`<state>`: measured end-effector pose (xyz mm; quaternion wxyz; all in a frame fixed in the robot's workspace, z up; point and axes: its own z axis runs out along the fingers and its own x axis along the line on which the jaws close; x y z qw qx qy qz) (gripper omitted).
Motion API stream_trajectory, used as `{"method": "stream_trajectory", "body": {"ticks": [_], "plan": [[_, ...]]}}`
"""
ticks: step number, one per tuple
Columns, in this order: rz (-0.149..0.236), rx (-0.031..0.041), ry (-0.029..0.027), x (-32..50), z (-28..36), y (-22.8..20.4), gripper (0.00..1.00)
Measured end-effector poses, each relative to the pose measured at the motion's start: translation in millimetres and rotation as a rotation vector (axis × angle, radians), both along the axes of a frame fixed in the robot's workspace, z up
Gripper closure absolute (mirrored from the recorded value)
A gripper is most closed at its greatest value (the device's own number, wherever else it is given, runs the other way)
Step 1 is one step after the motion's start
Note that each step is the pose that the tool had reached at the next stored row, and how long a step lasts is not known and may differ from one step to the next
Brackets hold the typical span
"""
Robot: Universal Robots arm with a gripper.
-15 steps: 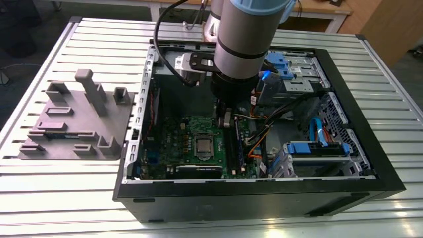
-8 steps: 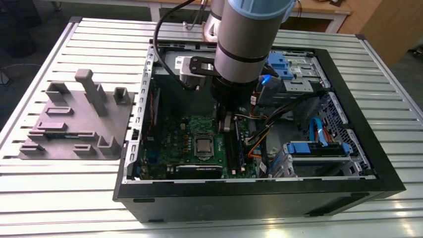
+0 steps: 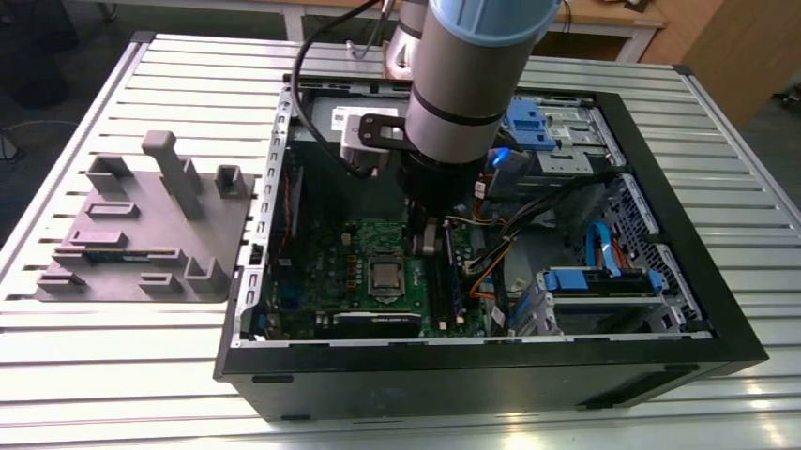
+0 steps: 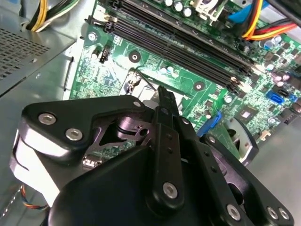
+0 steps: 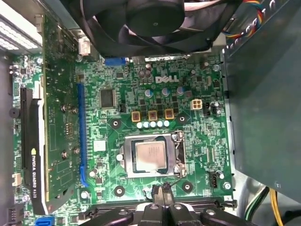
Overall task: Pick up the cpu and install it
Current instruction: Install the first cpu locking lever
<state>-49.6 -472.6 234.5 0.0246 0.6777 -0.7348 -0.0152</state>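
Gripper point(image 5: 161, 195) hovers just off socket, jaws pinched together, holding nothing | cpu point(image 5: 150, 156) sits in motherboard point(image 5: 197, 141) socket, memory slots point(image 4: 188, 47) beside, at gripper's 12 o'clock in first wrist view | tip: confirm chip lies flat, square in frame.

Silvery cpu point(image 5: 150, 156), green motherboard point(image 5: 197, 141)

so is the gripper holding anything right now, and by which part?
Nothing held. The cpu sits in its socket on the motherboard, and the gripper is beside the socket with its fingertips together and nothing between them.
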Motion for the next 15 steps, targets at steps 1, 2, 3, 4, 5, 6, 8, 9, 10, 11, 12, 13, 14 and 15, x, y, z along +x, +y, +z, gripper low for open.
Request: {"method": "stream_trajectory", "body": {"ticks": [1,2,3,4,5,6,8,9,10,11,12,13,14,15], "plan": [[0.006,0.0005,0.0000,0.0,-0.6,-0.1,0.90],[0.009,0.0002,0.0002,0.0,-0.6,-0.6,0.90],[0.009,-0.0014,0.0002,0.0,-0.6,-0.9,0.90],[0.010,-0.0057,0.0002,0.1,-0.7,-1.1,0.90],[0.010,-0.0122,0.0003,0.1,-0.7,-1.3,0.90],[0.011,-0.0147,0.0002,0.1,-1.2,-1.6,0.90],[0.017,-0.0149,0.0004,0.0,-3.2,-2.2,0.90],[0.021,-0.0148,0.0009,0.0,-4.5,-2.5,0.90],[0.025,-0.0148,0.0014,0.0,-5.7,-2.9,0.90],[0.028,-0.0149,0.0016,0.0,-6.4,-3.3,0.90],[0.031,-0.0151,0.0017,0.0,-6.9,-3.9,0.90],[0.033,-0.0149,0.0016,0.1,-7.4,-4.7,0.90],[0.035,-0.0149,0.0016,0.1,-7.8,-5.6,0.90],[0.036,-0.0150,0.0015,0.0,-8.2,-6.7,0.90]]}}
